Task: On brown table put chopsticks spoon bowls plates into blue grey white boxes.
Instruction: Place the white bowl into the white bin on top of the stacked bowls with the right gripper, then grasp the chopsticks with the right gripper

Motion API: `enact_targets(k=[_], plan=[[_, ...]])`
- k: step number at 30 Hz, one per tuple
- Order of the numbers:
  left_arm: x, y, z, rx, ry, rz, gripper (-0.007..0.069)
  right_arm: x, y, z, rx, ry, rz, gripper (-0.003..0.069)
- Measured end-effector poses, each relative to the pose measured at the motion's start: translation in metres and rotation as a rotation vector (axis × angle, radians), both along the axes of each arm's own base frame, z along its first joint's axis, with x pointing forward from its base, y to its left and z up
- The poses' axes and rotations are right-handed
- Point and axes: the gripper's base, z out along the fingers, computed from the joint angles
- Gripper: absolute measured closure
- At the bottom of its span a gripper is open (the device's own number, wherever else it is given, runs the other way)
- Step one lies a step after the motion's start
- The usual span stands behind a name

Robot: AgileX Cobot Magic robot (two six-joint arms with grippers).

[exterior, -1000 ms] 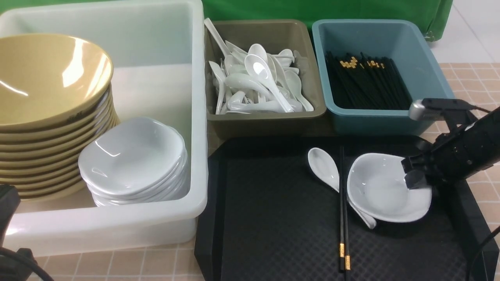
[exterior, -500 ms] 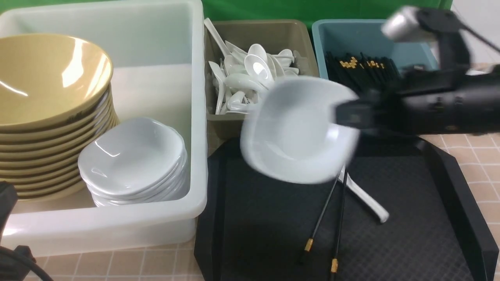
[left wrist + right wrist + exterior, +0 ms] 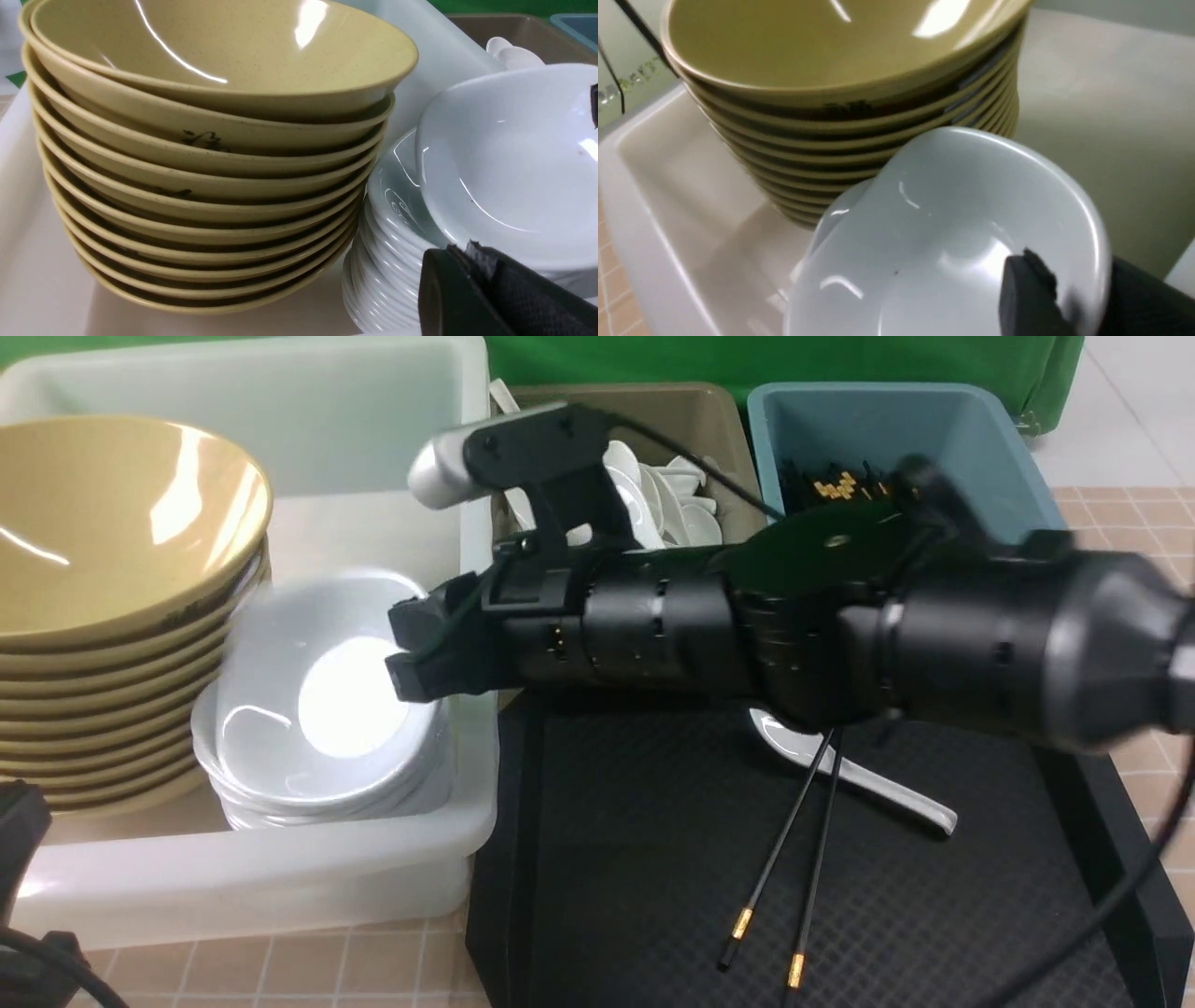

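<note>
My right gripper [image 3: 406, 644] reaches over the white tub [image 3: 252, 877]. Its fingers stand apart on either side of the rim of a white plate [image 3: 317, 709], which lies tilted and blurred on top of the stack of plates [image 3: 308, 807]. In the right wrist view the plate [image 3: 924, 242] fills the foreground, and the right gripper [image 3: 1069, 270] shows a gap beside the rim. The yellow bowls [image 3: 112, 523] are stacked beside it. Two chopsticks [image 3: 794, 859] and a spoon [image 3: 878, 793] lie on the black tray [image 3: 635, 859]. My left gripper [image 3: 460, 249] is shut and empty beside the plate stack [image 3: 383, 261].
The grey box [image 3: 672, 406] holds several white spoons. The blue box [image 3: 896, 420] holds several black chopsticks. Both stand behind the tray, partly hidden by my right arm. The brown table [image 3: 280, 971] shows in front of the tub.
My right arm lifted the plate off the tray and swung it left onto the plate stack in the white tub, and its jaws have opened. The spoon and chopsticks on the tray shifted.
</note>
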Motion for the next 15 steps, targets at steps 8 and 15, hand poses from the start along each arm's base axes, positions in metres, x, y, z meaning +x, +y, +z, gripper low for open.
enact_targets(k=[8,15], plan=[[0.0,0.0,0.0,-0.008,0.005,0.001,0.0623,0.001,-0.043,0.04,-0.037,-0.099,0.071,0.0162],[0.0,0.0,0.001,-0.014,-0.007,0.006,0.0623,-0.005,-0.146,0.018,-0.613,0.153,0.08,0.0179]])
